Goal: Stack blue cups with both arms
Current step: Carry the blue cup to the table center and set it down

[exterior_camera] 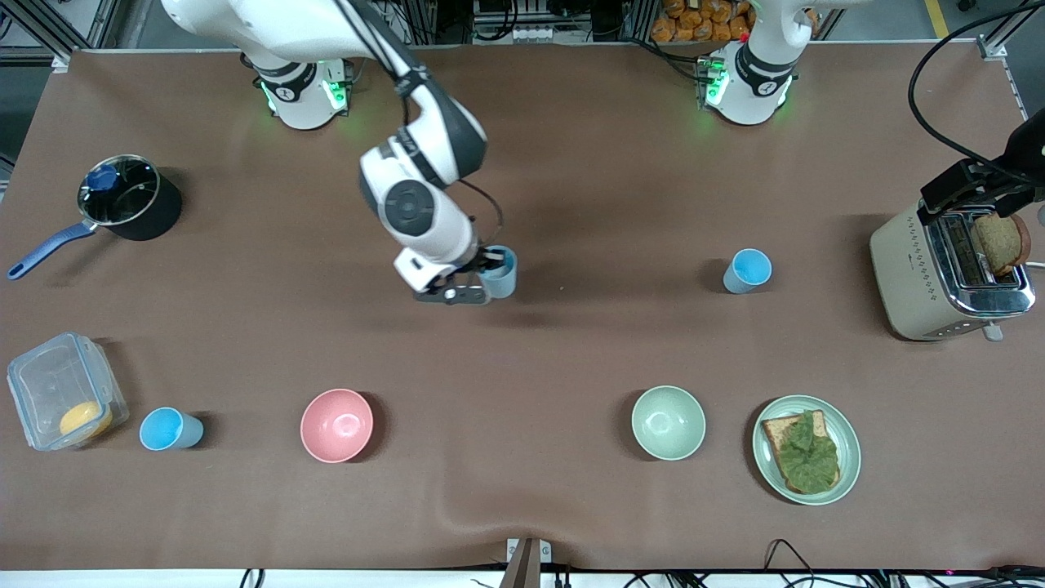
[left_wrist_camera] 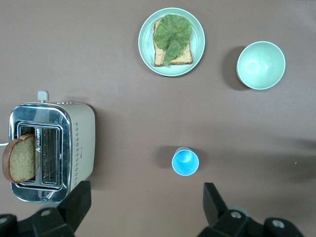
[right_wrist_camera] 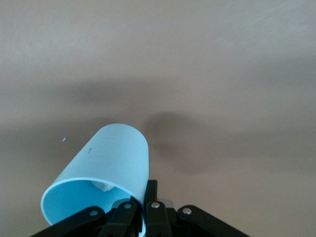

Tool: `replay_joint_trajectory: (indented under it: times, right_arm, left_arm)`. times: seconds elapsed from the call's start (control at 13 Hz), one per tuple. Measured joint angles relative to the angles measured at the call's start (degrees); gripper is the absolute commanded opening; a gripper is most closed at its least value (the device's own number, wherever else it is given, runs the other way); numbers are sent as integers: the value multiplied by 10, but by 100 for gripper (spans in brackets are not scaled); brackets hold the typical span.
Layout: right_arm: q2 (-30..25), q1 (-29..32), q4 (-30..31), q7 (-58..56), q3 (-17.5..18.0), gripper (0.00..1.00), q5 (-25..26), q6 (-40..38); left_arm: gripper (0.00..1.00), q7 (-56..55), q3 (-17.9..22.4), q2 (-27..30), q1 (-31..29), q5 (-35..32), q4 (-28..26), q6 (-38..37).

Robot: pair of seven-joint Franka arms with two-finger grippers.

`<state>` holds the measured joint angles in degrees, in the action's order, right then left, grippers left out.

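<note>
Brown cloth-covered tabletop (exterior_camera: 571, 163), wrinkle at the near edge; metal framing and cables along the top of the front view, orange packets (exterior_camera: 702, 20) between the bases.

Right gripper (exterior_camera: 469, 282) hangs over the tabletop's middle, fingers clamped tight on the rim of a small tapered light-blue plastic cup (exterior_camera: 500, 272). Held cup is lifted and tilted, its long axis leaning off vertical; in the right wrist view (right_wrist_camera: 98, 182) its mouth faces the camera and a white scrap (right_wrist_camera: 102, 186) sits inside. Its shadow falls on the cloth below.

Second blue cup (exterior_camera: 747, 270) stands upright, mouth up, toward the left arm's end, farther from the front camera than the pale green bowl (exterior_camera: 668, 422). Third blue cup (exterior_camera: 169, 429) stands near the front edge toward the right arm's end, between the clear plastic box (exterior_camera: 61, 392) and the pink bowl (exterior_camera: 336, 425).

Left gripper (left_wrist_camera: 143, 207) waits above the silver toaster (exterior_camera: 947, 273), fingers (left_wrist_camera: 74, 205) spread wide, holding nothing. A slice of bread (exterior_camera: 1000, 242) pokes from the toaster slot.

Green plate with lettuce toast (exterior_camera: 807, 449), black saucepan (exterior_camera: 131, 198). Left arm mostly cut off at the frame edge.
</note>
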<state>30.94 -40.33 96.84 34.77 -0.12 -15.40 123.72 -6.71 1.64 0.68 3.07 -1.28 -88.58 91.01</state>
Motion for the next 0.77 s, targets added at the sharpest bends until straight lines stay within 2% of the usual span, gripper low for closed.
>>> replay_joint_trajectory:
  times: [0.15,0.23,0.31,0.62,0.77]
  right_arm:
    - [31,-20,-18,5,0,0,0,0]
    - [43,-26,-23,5,0,37,0,0]
    - [52,-29,-26,5,-1,99,0,0]
    - [56,-33,-57,7,-1,100,0,-5]
    - [44,-31,-90,15,-12,100,0,-44]
  left_arm:
    - [100,0,0,0,0,0,0,0]
    - [100,0,0,0,0,0,0,0]
    - [100,0,0,0,0,0,0,0]
    - [100,0,-1,-1,0,0,0,0]
    - [100,0,-3,-2,3,2,0,0]
